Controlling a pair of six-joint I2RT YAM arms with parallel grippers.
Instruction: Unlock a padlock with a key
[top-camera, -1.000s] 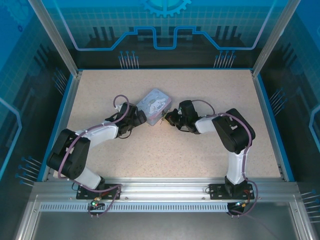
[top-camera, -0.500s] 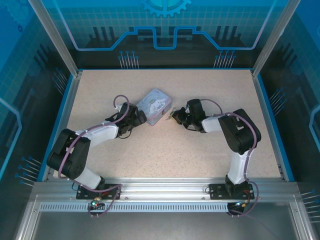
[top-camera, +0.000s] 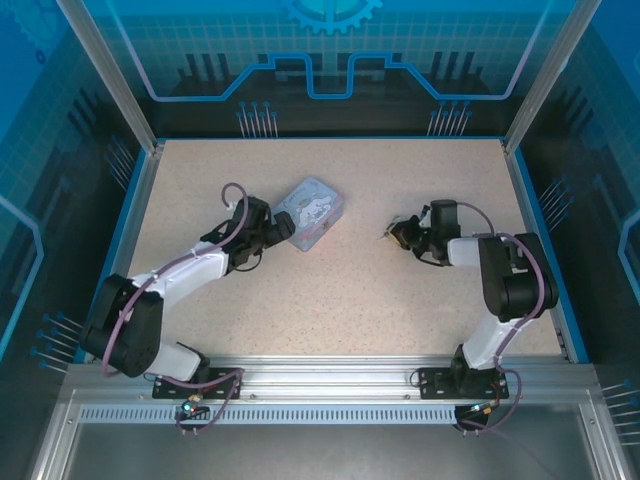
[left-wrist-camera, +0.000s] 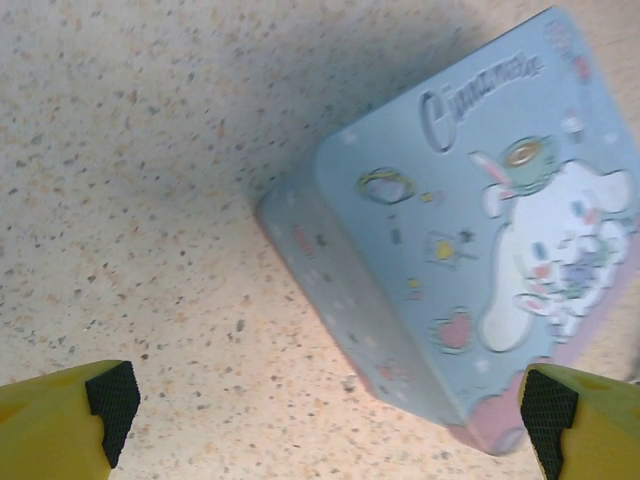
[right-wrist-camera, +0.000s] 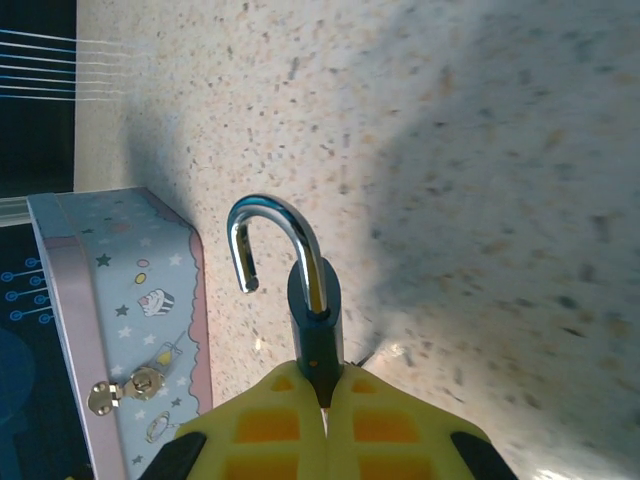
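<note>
The speckled table (top-camera: 330, 300) lies bare out to its blue-rimmed edges, with plenty of room round both arms. The right gripper (top-camera: 398, 235) sits well to the right of the tin box (top-camera: 310, 212), its fingers pinched on the padlock (right-wrist-camera: 315, 320), whose shackle is free at one end. The left gripper (left-wrist-camera: 322, 408), spread wide, sits just beside the box. The box's lid is down, so I can't see inside.

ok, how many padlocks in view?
1: the padlock, shackle open, clamped in the right gripper, apart from the tin box. Another could be hidden inside the box.
</note>
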